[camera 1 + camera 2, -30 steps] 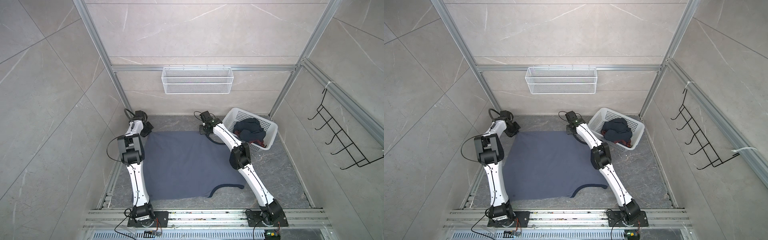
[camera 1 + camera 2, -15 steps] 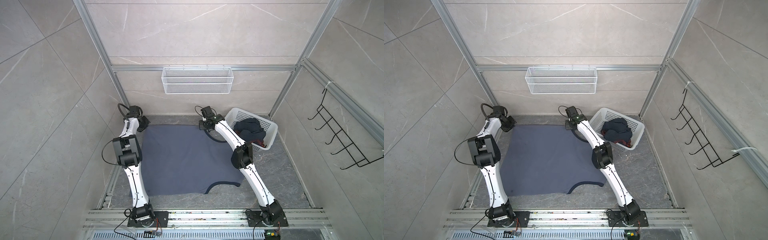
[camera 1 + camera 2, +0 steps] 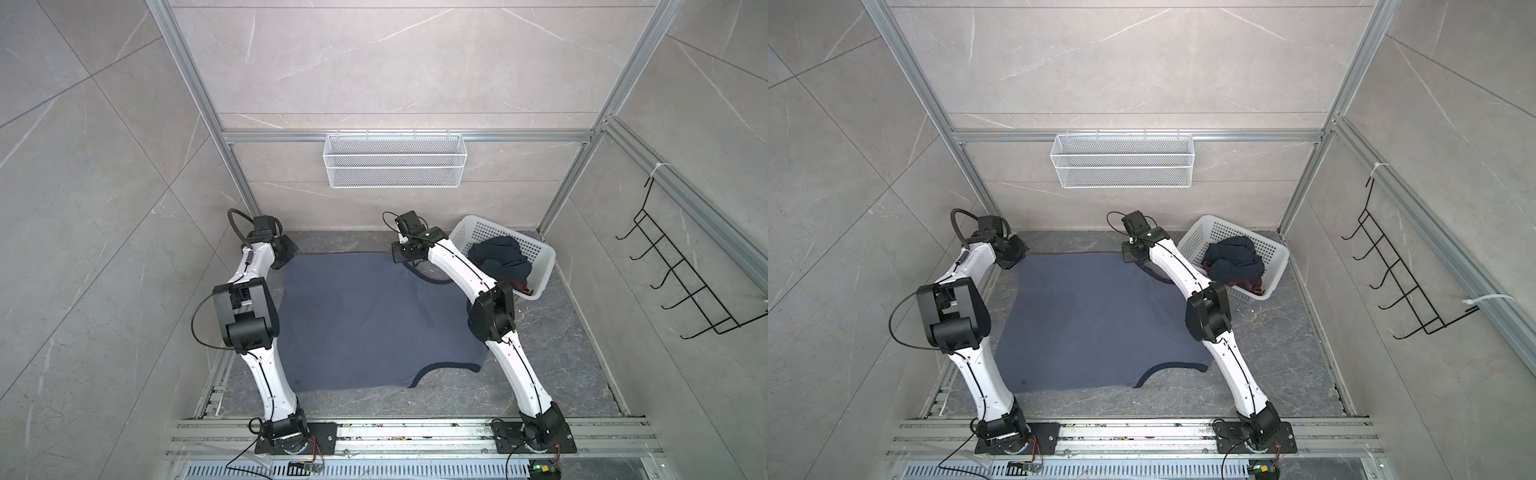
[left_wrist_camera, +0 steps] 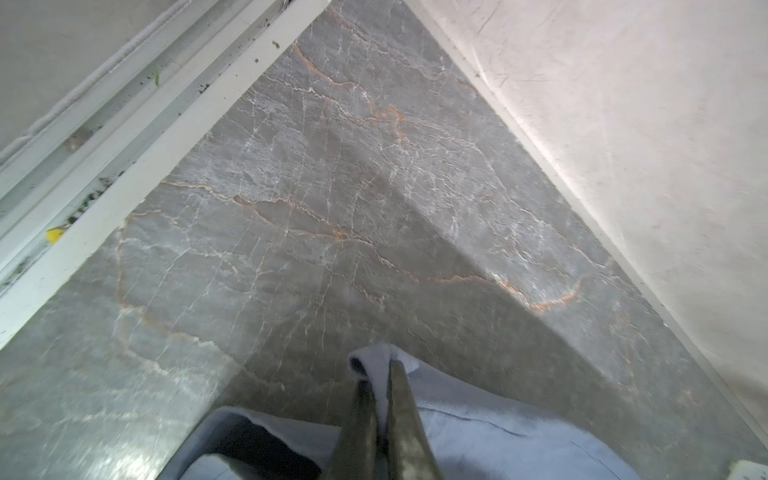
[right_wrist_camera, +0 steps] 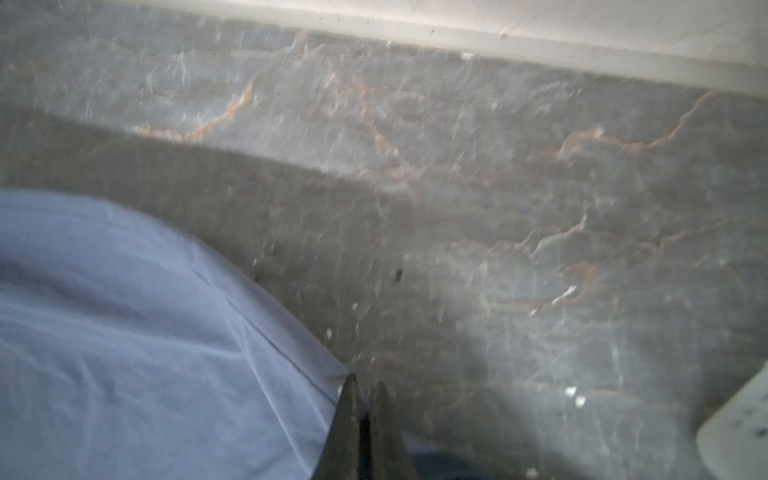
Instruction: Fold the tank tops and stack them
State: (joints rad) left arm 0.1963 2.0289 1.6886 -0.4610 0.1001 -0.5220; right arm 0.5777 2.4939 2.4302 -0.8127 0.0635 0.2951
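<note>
The left gripper (image 4: 380,374) pinches the 11 o'clock corner of the slate-blue tank top (image 3: 365,320). The right gripper (image 5: 365,384), blurred, seems clamped on its 1 o'clock corner. The cloth spreads toward 6 o'clock.

- My right wrist view is smeared; I get no crisp detail on the slate-blue tank top (image 5: 137,332);
- the white basket (image 5: 744,419) is cut off at that picture's edge;
- the right arm (image 3: 457,270) covers that top's edge in both top views;
- the navy tank top (image 3: 496,257) is bunched; I can't read its markings
</note>
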